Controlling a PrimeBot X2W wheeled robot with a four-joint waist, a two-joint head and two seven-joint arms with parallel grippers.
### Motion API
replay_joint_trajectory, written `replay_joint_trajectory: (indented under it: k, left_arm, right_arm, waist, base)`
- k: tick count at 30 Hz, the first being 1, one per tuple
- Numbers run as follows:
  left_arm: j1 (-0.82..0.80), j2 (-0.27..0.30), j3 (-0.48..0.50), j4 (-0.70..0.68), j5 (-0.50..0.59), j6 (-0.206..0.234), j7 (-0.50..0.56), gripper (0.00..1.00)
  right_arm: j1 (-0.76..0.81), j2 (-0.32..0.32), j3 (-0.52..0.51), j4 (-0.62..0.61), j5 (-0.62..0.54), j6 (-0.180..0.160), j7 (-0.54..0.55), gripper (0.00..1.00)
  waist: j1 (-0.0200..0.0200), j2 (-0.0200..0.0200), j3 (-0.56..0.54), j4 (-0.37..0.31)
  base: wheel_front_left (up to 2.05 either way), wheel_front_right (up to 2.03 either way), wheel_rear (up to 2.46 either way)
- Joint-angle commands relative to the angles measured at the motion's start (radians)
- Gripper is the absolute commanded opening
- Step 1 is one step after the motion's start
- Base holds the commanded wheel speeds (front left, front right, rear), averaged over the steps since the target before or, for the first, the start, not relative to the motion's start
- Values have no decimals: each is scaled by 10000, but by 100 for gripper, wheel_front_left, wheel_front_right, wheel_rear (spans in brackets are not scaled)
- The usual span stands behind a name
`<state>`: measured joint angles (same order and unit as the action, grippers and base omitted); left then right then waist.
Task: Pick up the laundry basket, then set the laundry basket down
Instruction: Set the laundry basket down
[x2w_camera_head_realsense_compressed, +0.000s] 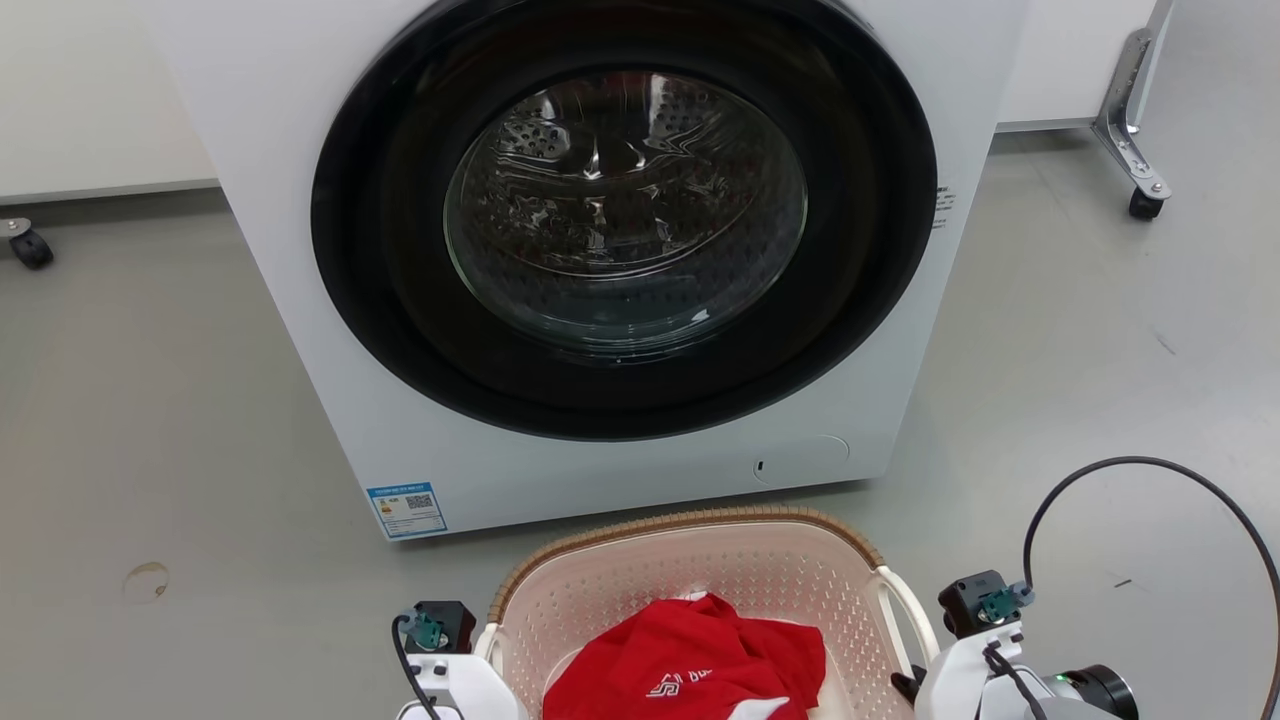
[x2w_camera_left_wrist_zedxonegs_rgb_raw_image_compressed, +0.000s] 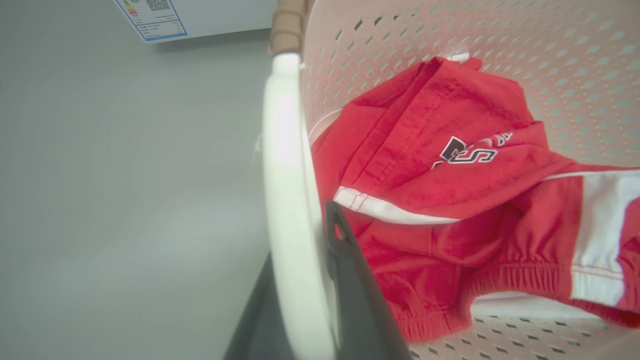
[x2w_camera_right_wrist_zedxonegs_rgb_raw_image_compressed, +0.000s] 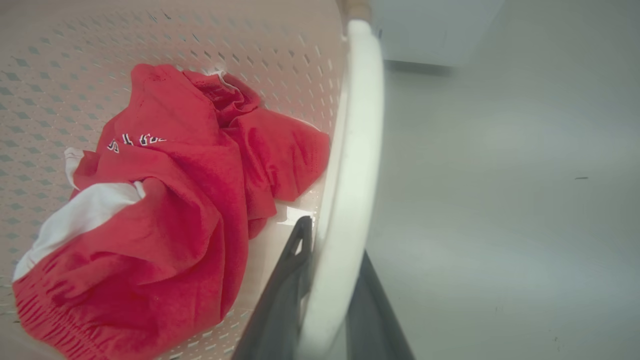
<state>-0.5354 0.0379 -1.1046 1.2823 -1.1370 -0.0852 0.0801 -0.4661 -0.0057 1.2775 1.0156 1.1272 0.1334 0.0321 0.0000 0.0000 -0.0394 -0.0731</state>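
"Two hands for one small basket?"

"Yes. The laundry basket (x2w_camera_head_realsense_compressed: 680, 522) has a white handle on each side, so I take one apiece. My left hand (x2w_camera_left_wrist_zedxonegs_rgb_raw_image_compressed: 300, 250) is clenched on the left handle (x2w_camera_left_wrist_zedxonegs_rgb_raw_image_compressed: 282, 150), one dark finger inside the basket wall and one outside; my right hand (x2w_camera_right_wrist_zedxonegs_rgb_raw_image_compressed: 335, 245) grasps the right handle (x2w_camera_right_wrist_zedxonegs_rgb_raw_image_compressed: 357, 125) the same way. Held at both sides, it should ride level."

"Why does level matter?"

"A red garment (x2w_camera_head_realsense_compressed: 690, 650) with white stripes lies crumpled on the bottom. Tip the basket and I judge it would slide to one end and shift the weight."

"Where is the basket now?"

"Straight in front of me, between my wrists, its brown rim towards the washer (x2w_camera_head_realsense_compressed: 300, 330) and just short of its base. Whether it rests on the floor (x2w_camera_head_realsense_compressed: 150, 420) or hangs just off it, I cannot tell."

"So which step is this?"

"Both grips look made, so I judge I am at the lift, with the setting-down not yet done. The handles are thin, smooth bars; if one arm rises faster, a bar could twist between my fingers, so both arms ought to move together."

"And setting it down?"

"Grey floor spreads to either side of the washer. I would lower the basket flat until its bottom bears, and only then let go."
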Motion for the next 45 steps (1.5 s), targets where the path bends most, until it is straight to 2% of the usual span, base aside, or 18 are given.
replay_joint_trajectory:
  k: [1,7,18,19,26,30,36,45]
  left_arm:
    - [-461,436,64,76,64,-89,-83,0]
    - [-609,423,6,79,158,115,-336,0]
    - [-2049,262,-87,-5,550,1062,-1556,0]
    - [-2049,262,-87,-5,550,1062,-1556,0]
    - [-2926,159,-117,-233,734,1590,-2457,0]
    - [-3337,137,-168,-356,898,1962,-2979,0]
    - [-3683,127,-231,-896,1030,2393,-3303,0]
    - [-4464,127,249,-1539,1669,3025,-3413,0]
  right_arm:
    - [-359,-446,-12,-4,56,-27,-187,0]
    - [-399,-449,6,-41,-153,-27,-517,0]
    - [-1324,-866,20,-92,-946,-27,-2409,0]
    - [-1324,-866,20,-92,-946,-27,-2409,0]
    - [-2238,-1329,-78,-242,-1477,-27,-2917,0]
    - [-2679,-1734,-1181,-912,-2361,-27,-2933,0]
    - [-2357,-2076,-2694,-1707,-3841,-27,-2936,0]
    - [-1965,-2060,-3901,-2306,-5137,-27,-2938,0]
  waist:
    - [0,0,55,17]
    - [0,0,482,70]
    - [0,0,3342,259]
    - [0,0,3342,259]
    - [0,0,5200,404]
    - [0,0,6057,487]
    - [0,0,7089,631]
    - [0,0,8147,706]
  base:
    - [0,0,0]
    - [0,0,0]
    - [0,0,0]
    - [0,0,0]
    - [0,0,0]
    - [0,0,0]
    - [0,0,0]
    - [0,0,0]
